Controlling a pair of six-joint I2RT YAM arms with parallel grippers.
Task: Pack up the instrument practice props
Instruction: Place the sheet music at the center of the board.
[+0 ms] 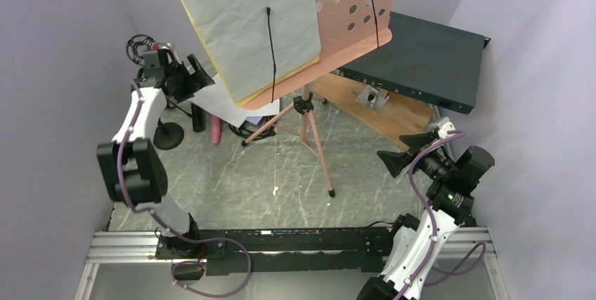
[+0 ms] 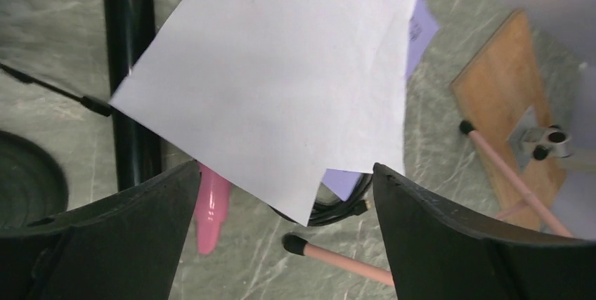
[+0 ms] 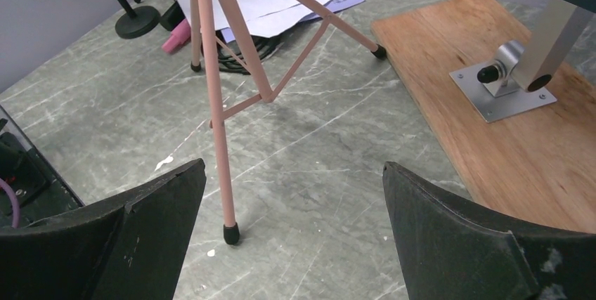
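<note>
**Item:** pink perforated music desk [image 1: 355, 5] on tripod legs [image 1: 313, 138], standing mid-table [image 1: 281, 180]. White and yellow pages [image 1: 246, 19] rest on its face.
**Also:** loose white sheet [image 2: 281, 82] and pink microphone [image 2: 209, 209], at the table's far left.
**Writing:** faint print on a lilac sheet [image 2: 419, 29], illegible.
**Left arm:** elbow bent, forearm raised. The left end effector [image 2: 284, 173] is spread wide above the loose sheet, gripping nothing.
**Right arm:** folded low. The right end effector [image 3: 294, 170] is spread wide, empty, facing the tripod legs.
</note>
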